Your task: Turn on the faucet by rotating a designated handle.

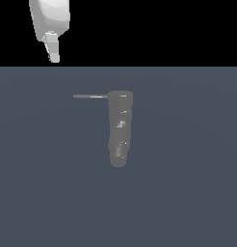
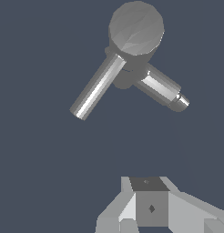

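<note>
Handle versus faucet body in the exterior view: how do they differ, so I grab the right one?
The handle is a thin, smooth rod; the faucet body is a thick, lumpy, segmented cylinder. The handle lies level, jutting toward the exterior view's left from the top; the faucet body runs vertically. The handle is also shorter. Both are dull grey metal, and the claw touches neither.

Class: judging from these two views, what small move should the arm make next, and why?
Probably lower the gripper toward the handle. It hangs well above and apart from the faucet, touching nothing, and the rod juts from the cap toward the exterior view's left, on the gripper's side.
</note>
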Controlling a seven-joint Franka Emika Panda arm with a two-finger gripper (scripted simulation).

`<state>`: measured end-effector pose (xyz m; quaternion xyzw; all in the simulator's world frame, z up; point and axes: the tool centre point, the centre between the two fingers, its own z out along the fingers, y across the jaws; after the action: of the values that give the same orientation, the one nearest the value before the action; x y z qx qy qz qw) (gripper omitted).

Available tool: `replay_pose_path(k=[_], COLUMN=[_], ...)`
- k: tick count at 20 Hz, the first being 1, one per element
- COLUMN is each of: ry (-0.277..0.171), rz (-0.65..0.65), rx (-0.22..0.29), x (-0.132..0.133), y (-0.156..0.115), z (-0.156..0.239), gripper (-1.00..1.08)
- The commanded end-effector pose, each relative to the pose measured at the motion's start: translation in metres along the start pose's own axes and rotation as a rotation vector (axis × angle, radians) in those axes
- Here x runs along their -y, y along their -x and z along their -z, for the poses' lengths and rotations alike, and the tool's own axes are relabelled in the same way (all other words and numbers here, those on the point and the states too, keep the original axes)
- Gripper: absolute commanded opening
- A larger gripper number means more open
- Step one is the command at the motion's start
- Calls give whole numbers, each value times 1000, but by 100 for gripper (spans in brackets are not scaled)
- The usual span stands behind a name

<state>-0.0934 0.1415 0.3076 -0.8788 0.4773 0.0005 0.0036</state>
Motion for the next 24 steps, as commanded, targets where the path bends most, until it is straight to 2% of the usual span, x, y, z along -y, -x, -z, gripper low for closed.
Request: replay_pose_path(k=[1, 12, 24], ry=[-1, 0, 3], rz=[-51, -268, -511], rx=[0, -1, -6], x=[10, 51, 87], y=[-4, -30, -70], z=[-9, -46, -87], gripper=[-100, -100, -100])
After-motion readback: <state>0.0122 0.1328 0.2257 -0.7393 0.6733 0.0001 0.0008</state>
